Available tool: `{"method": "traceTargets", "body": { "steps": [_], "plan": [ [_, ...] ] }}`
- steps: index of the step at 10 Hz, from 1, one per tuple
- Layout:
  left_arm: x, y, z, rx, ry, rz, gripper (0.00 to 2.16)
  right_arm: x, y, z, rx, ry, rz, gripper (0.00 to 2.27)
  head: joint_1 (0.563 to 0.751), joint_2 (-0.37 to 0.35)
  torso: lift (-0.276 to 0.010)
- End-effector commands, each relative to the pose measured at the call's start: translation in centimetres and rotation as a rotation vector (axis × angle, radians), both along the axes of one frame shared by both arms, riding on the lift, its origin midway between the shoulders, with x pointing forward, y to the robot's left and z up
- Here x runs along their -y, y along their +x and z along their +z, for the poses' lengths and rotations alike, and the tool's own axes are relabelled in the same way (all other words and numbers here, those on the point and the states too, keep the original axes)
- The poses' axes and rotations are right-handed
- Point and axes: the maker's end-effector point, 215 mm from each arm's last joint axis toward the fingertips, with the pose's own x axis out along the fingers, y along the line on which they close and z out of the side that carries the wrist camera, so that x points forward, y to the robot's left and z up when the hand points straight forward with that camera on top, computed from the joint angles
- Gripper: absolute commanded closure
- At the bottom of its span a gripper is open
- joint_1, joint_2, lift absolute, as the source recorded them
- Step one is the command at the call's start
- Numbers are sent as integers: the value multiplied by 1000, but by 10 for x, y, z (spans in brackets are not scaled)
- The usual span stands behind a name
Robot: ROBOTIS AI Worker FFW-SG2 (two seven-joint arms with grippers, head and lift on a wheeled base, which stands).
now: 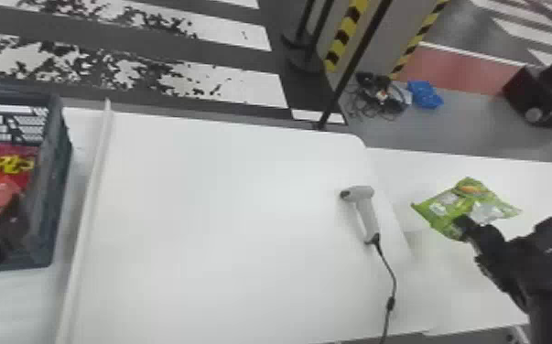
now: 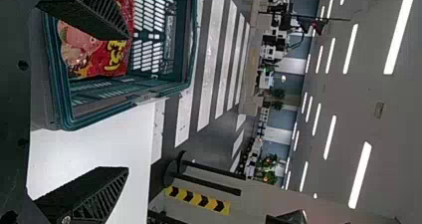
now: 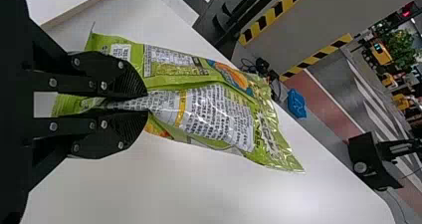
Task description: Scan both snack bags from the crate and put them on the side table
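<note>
Green snack bag [image 1: 444, 208], pinched between jaws of right gripper [image 1: 464, 226]

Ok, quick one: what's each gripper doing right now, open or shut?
Left gripper: open, holding nothing.
Right gripper: closed on the green snack bag.

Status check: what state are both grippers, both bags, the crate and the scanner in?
Left gripper: open, by the crate.
Right gripper: shut on the green bag.
Green bag: pinched at one end, at the side table.
Red bag: inside the crate.
Crate: open-topped.
Scanner: lying on the table, cord attached.
</note>
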Motion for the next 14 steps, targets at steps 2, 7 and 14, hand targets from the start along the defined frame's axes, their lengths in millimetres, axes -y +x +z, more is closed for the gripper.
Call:
{"method": "traceTargets", "body": {
  "steps": [2,7,14],
  "plan": [
    [-1,0,4,8,2,0,49,1,-1,-3,4,-27,-18,12,695,-350,-87],
    [-4,0,12,21,14,8,53,-68,22,130,311,-409,110,60,695,-350,-87],
    [-1,-1,19,32,27,5,53,-382,30,156,471,-717,540,56,695,-238,-87]
  ]
}}
